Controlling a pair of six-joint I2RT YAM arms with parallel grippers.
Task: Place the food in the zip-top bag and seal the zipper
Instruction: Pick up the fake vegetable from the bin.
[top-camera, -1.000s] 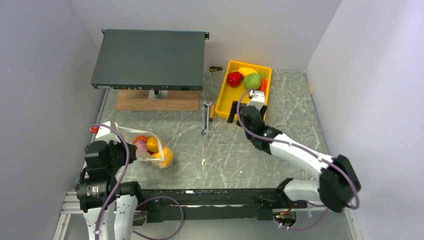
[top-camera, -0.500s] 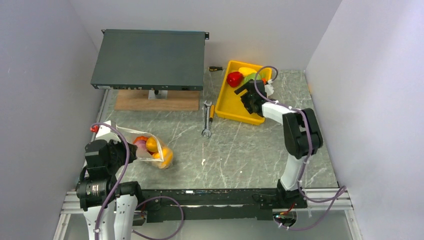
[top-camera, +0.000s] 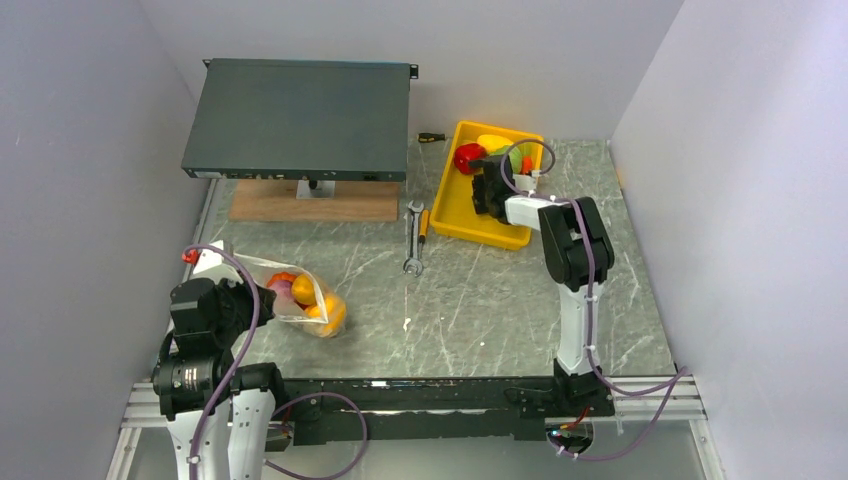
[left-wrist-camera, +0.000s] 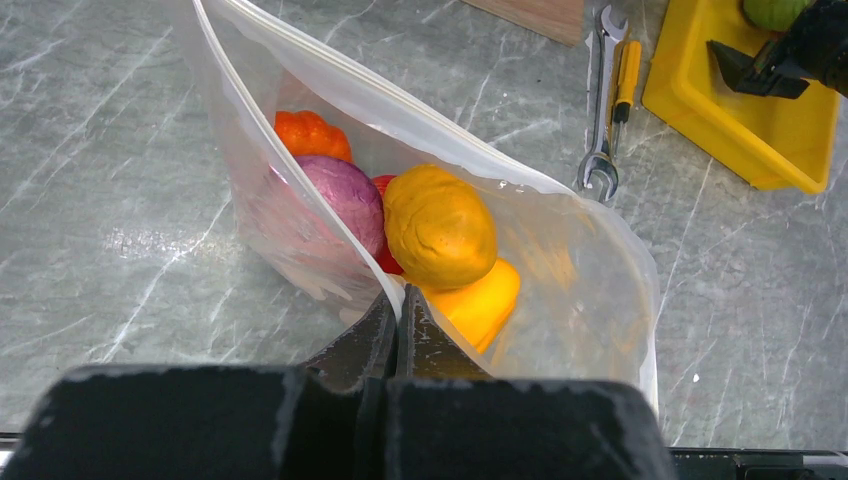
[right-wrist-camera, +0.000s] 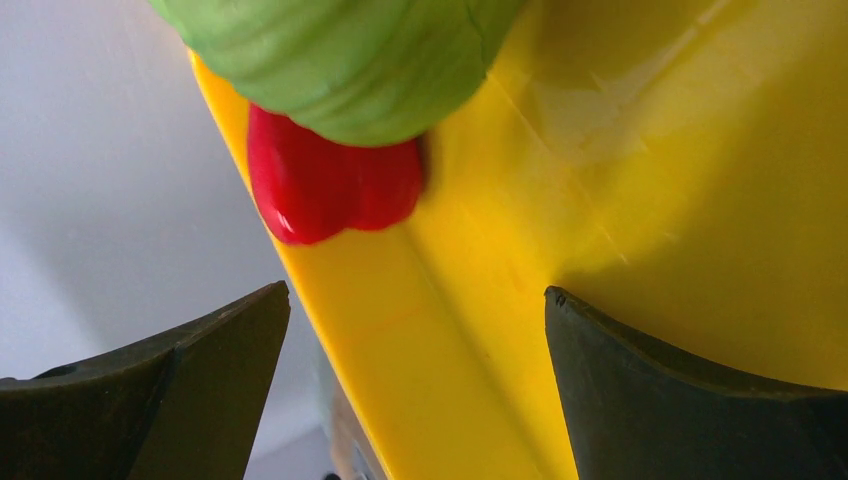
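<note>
Lying on its side at the near left of the worktop (top-camera: 480, 300), the zip-top bag (left-wrist-camera: 580, 280) is seen with its mouth gaping toward the left arm. 5 pieces of food (top-camera: 305, 290) are held inside it: an orange ribbed piece (left-wrist-camera: 312, 135), a purple piece (left-wrist-camera: 345, 195), a sliver of red (left-wrist-camera: 385, 258) behind the purple one, a round orange-yellow fruit (left-wrist-camera: 440, 225) and a paler yellow-orange piece (left-wrist-camera: 480, 300) beneath it. The zipper (left-wrist-camera: 350, 92) is unsealed, its 2 strips spread apart. The near strip is pinched between the closed jaws of the left pincer (left-wrist-camera: 398, 310), just beside the yellow-orange piece.

More food is left in the yellow tray (top-camera: 462, 212) at the far right of the worktop: a red fruit (right-wrist-camera: 330, 185), a green cabbage (right-wrist-camera: 350, 50), a yellow piece (top-camera: 492, 141) and an orange carrot (top-camera: 526, 165). The cabbage is pressed against the red fruit by the tray's wall. The right pincer (right-wrist-camera: 416, 293) is hung over the tray with its jaws spread wide and nothing gripped; the tray's wall is seen between its fingers (right-wrist-camera: 180, 400). Both pincers are well apart, 1 at each side of the worktop.

Between bag and tray, a wrench (top-camera: 412, 240) and a yellow-handled screwdriver (top-camera: 423, 222) are laid side by side. A second, small screwdriver (top-camera: 430, 137) is set just left of the tray's back end. At the far left a dark rack-mount unit (top-camera: 300, 115) is propped on a wooden board (top-camera: 315, 205).
</note>
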